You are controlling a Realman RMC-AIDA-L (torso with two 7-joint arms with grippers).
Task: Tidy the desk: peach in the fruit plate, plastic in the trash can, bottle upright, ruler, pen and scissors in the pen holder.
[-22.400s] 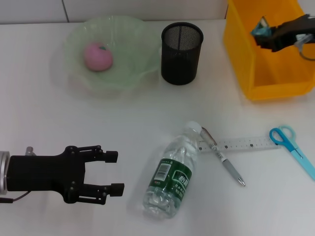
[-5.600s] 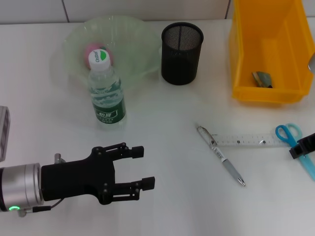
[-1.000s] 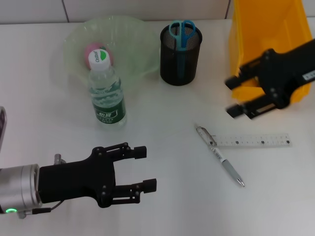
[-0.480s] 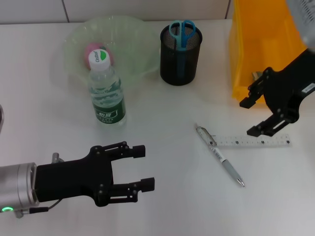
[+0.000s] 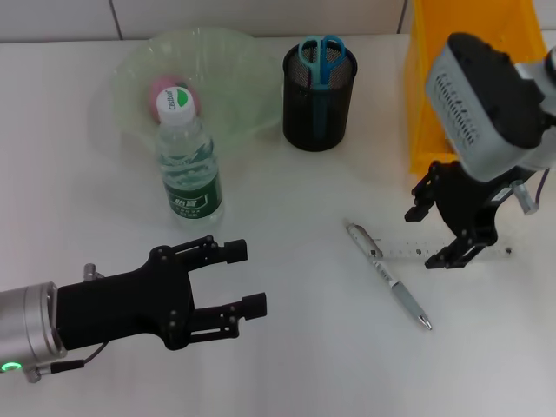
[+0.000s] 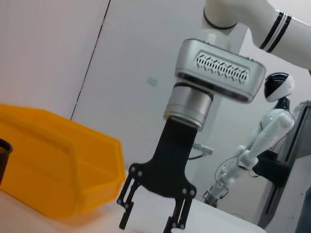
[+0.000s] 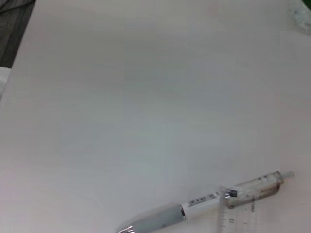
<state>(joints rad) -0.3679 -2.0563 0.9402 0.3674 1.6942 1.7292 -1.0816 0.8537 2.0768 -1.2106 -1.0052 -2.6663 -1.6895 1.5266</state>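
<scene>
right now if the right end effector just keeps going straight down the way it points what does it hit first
Most likely the ruler: the open right end effector points down over its middle, beside the pen. Its height above the desk is unclear.

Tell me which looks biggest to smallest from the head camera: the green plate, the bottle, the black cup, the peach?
1. Green plate
2. Bottle
3. Black cup, looking nearly as big as the bottle, so that order is unsure
4. Peach, partly hidden behind the bottle cap

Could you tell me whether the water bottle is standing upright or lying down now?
Upright: the bottle stands on its base beside the fruit plate, cap on top.
</scene>
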